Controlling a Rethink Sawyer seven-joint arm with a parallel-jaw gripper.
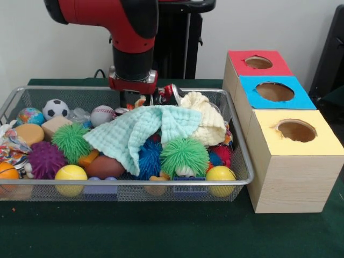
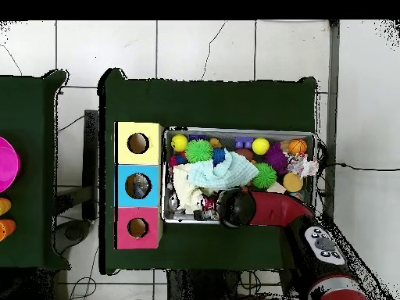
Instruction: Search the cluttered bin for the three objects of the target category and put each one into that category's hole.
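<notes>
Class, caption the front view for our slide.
Robot arm lowered into a mesh bin of toys beside three holed boxes.

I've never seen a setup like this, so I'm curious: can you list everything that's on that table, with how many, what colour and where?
Wire bin: one, silver, on the green table.
Cloths: two, a mint one across the middle of the pile, a cream one toward the boxes.
Spiky balls: several; green, green, purple, blue.
Yellow balls: two, at the front wall.
Soccer ball: one, black and white, back corner.
Baseball: one, white, back.
Orange ball: one, at the end away from the boxes.
Boxes with holes: three in a row beside the bin; yellow, blue, red.
Arm: one, red and black, reaching down into the bin's back; gripper hidden.
</notes>
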